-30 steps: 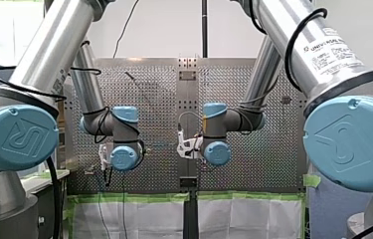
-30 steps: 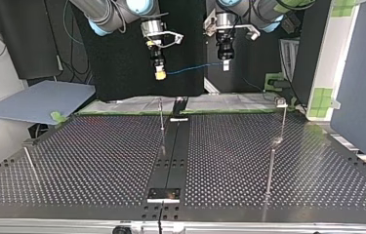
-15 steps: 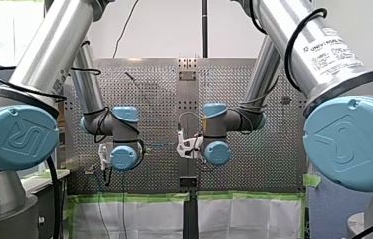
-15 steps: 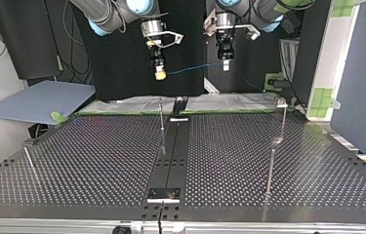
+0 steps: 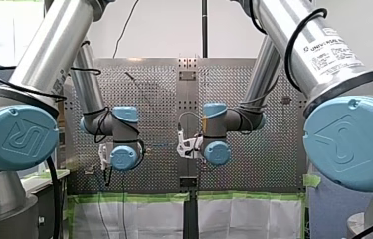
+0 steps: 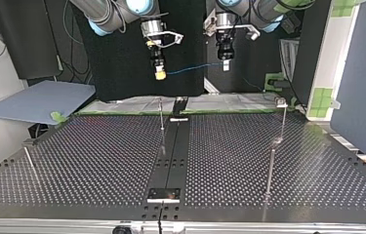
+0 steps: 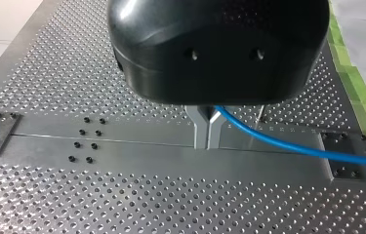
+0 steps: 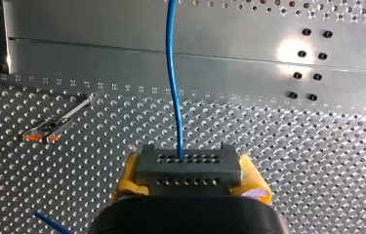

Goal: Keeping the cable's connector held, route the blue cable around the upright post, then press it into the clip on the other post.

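Note:
Both grippers hang above the table's far edge in the top view. My right gripper (image 6: 160,74), with yellow pads, is shut on the grey connector (image 8: 189,165). The blue cable (image 6: 190,69) runs level from it to my left gripper (image 6: 225,65). In the left wrist view the metal fingers (image 7: 201,131) are shut on the blue cable (image 7: 288,144), which trails off sideways. A thin upright post (image 6: 161,114) stands below the grippers near the middle rail. A taller post with a clip on top (image 6: 282,117) stands at the view's right. Neither post touches the cable.
The perforated table (image 6: 97,161) has a dark rail (image 6: 173,156) down its middle. Another thin post (image 6: 270,168) stands nearer the camera at the right, and a short one (image 6: 29,158) at the left. A grey-blue board (image 6: 39,100) lies off the table's far left corner.

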